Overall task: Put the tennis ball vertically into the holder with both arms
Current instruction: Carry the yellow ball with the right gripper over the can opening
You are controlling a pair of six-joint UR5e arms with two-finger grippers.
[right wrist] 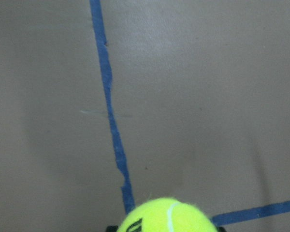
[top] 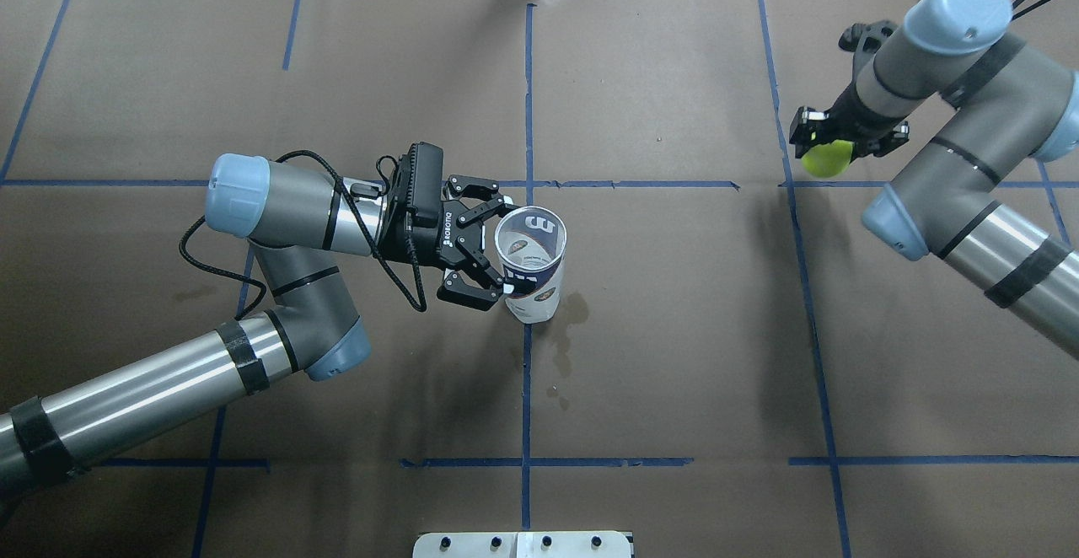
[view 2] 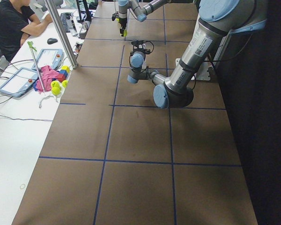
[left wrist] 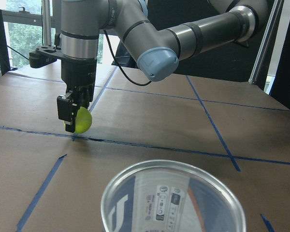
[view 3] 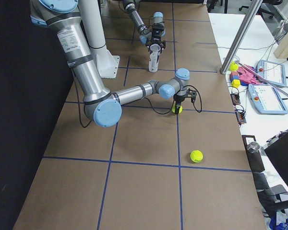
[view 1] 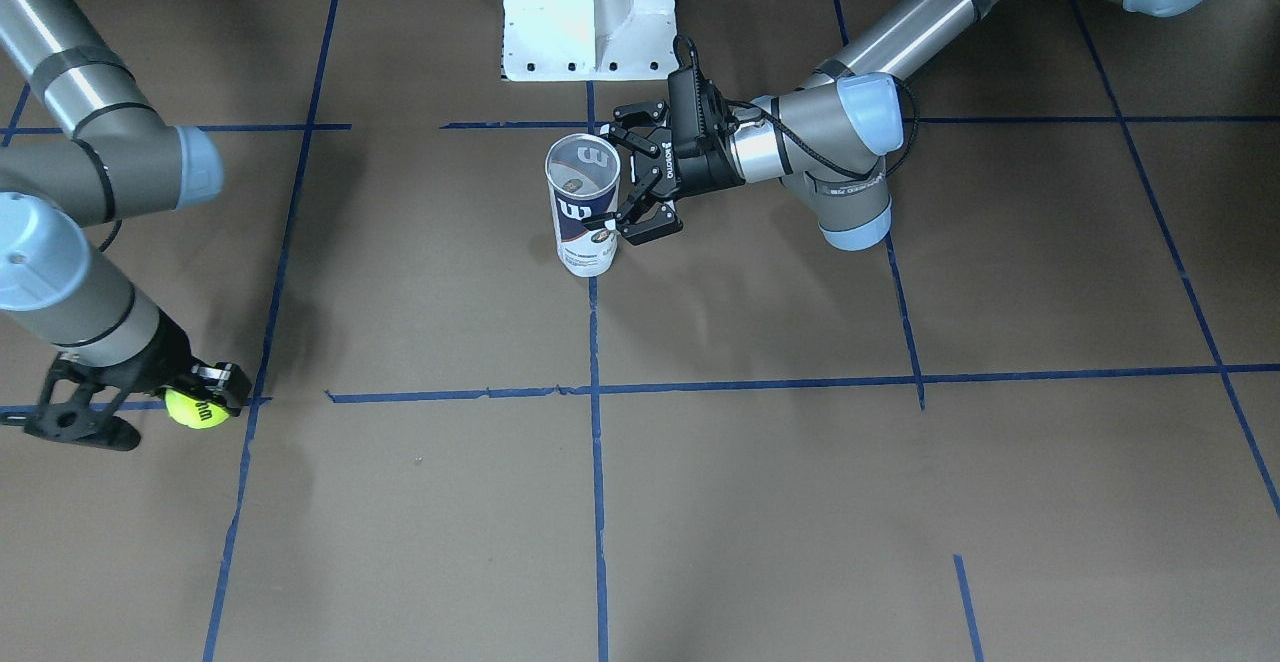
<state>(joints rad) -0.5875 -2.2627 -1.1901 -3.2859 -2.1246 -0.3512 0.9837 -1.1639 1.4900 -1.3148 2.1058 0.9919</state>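
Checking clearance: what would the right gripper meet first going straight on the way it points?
Pointing straight down, the right gripper would press the tennis ball it grips onto the table, at the blue tape; gap unclear.

A white "W" marks the holder's (view 1: 583, 210) navy label — "ROBOTIQ" runs along the left gripper (top: 504, 246) — the tennis ball's (view 1: 197, 409) black print stays unreadable.

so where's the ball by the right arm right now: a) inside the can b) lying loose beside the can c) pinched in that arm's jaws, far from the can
c: the ball sits between the right jaws, well away from the can
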